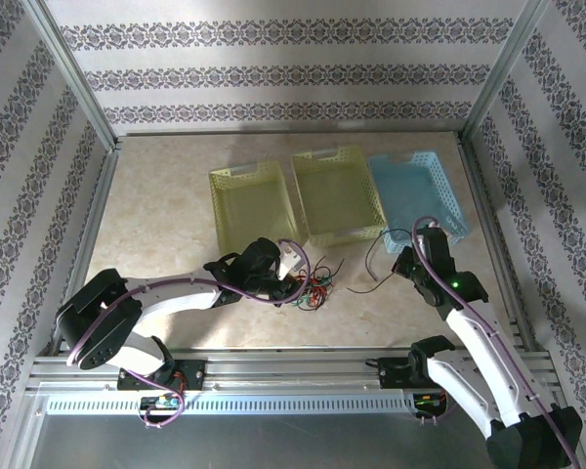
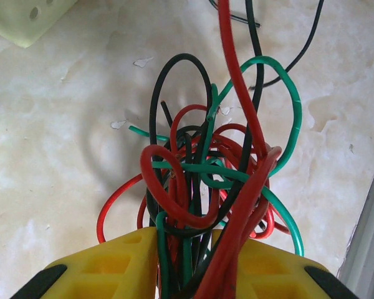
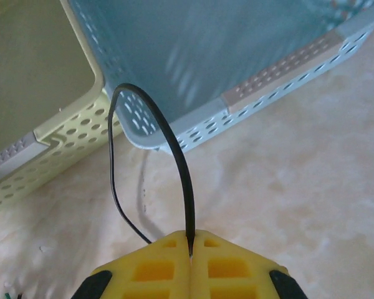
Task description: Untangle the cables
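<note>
- The left hand [image 2: 187,265] is clenched on a knot of red, green and black cables [image 2: 206,168], which rise from between its yellow fingers [image 2: 121,261] at the bottom of the wrist view.
- From above, the cables [image 1: 313,289] lie at the centre of the table [image 1: 156,215], just below two yellow-green baskets [image 1: 220,210].
- The right hand [image 3: 191,240] is pinched tight on a single black cable [image 3: 174,143], which arches up from the closed fingers.
- This arch stands in front of the corner of the blue basket [image 3: 268,68], at the right of the basket row.
</note>
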Action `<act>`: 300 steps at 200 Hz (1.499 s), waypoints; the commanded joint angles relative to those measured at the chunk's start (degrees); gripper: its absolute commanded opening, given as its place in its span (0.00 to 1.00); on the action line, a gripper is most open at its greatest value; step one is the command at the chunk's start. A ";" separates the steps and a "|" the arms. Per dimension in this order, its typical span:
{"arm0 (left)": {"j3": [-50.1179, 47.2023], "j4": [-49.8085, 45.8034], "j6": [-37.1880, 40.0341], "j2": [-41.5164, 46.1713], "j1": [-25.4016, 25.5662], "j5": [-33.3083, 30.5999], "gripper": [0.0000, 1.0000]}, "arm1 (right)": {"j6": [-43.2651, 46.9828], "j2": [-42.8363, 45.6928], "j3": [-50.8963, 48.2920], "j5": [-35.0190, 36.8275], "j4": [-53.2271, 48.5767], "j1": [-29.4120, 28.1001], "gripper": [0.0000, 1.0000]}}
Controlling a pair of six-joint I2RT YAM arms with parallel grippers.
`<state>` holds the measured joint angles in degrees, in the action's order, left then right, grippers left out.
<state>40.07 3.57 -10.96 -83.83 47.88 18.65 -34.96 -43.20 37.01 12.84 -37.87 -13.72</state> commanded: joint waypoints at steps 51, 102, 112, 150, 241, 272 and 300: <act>1.53 -0.17 0.59 -3.05 -0.59 -0.29 0.18 | 9.21 -1.45 19.67 1.48 2.23 0.31 0.00; 1.96 1.03 0.80 -3.50 -0.59 -0.33 0.19 | 12.07 -14.44 26.79 1.93 10.80 7.54 0.00; 2.26 0.93 1.06 -3.69 -0.57 -0.20 0.20 | 12.03 -16.96 26.78 1.86 13.17 9.19 0.00; 3.25 0.34 1.80 -4.11 -0.59 0.86 0.20 | 14.51 -24.99 28.04 5.21 18.83 11.16 0.00; 6.22 -2.75 2.88 -5.15 -0.59 3.35 0.22 | 17.41 -31.10 23.43 3.46 14.73 9.38 0.00; 6.58 -3.26 2.15 -6.30 -0.59 4.14 0.22 | 15.84 -30.45 18.58 -2.48 12.91 8.79 0.00; 7.63 -3.71 2.71 -7.16 -0.68 4.12 0.22 | 15.05 -31.43 17.25 -6.44 10.57 8.84 0.00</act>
<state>45.50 1.41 -9.23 -89.71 47.88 21.37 -18.50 -74.63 55.22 11.18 -24.93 -4.38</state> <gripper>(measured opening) 0.221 0.046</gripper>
